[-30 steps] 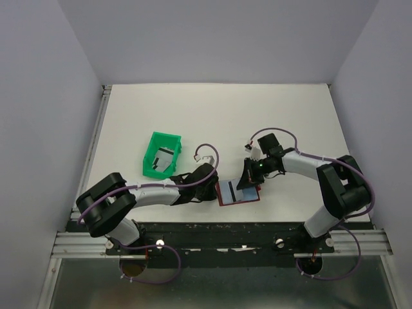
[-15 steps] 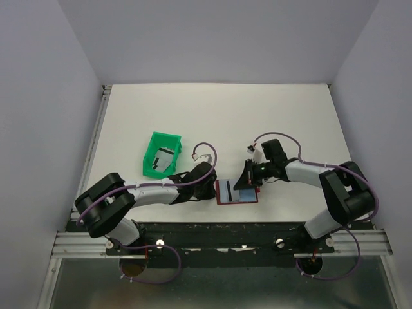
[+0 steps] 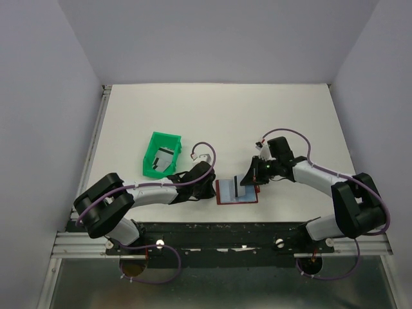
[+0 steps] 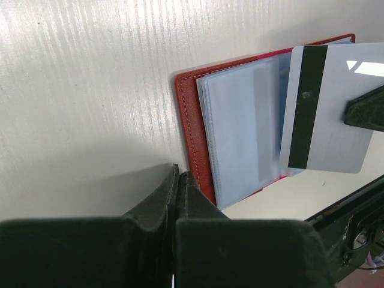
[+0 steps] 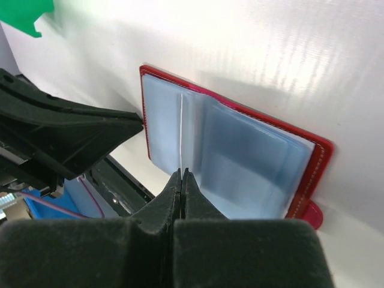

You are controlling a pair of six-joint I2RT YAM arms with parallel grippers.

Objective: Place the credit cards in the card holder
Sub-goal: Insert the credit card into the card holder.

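Note:
The card holder (image 3: 237,192) lies open near the table's front edge, dark red outside with light blue sleeves (image 4: 240,120) facing up. My right gripper (image 3: 250,180) is shut on a credit card (image 4: 327,108), silvery with a dark stripe, held on edge over the holder's middle. From the right wrist the card (image 5: 181,132) shows only as a thin white line rising from the gripper (image 5: 182,174). My left gripper (image 4: 178,177) is shut with nothing between its fingers, tips at the holder's left red edge (image 4: 191,120). More cards (image 3: 165,156) lie in the green tray.
The green plastic tray (image 3: 156,140) stands left of the holder, behind the left arm. The table's front edge and black rail (image 3: 225,226) run just below the holder. White tabletop (image 3: 219,116) stretches back to the walls.
The right arm has swung outward and its gripper has turned the card from slanted to nearly upright over the holder. The holder now lies squarer to the table edge. The left gripper has barely moved.

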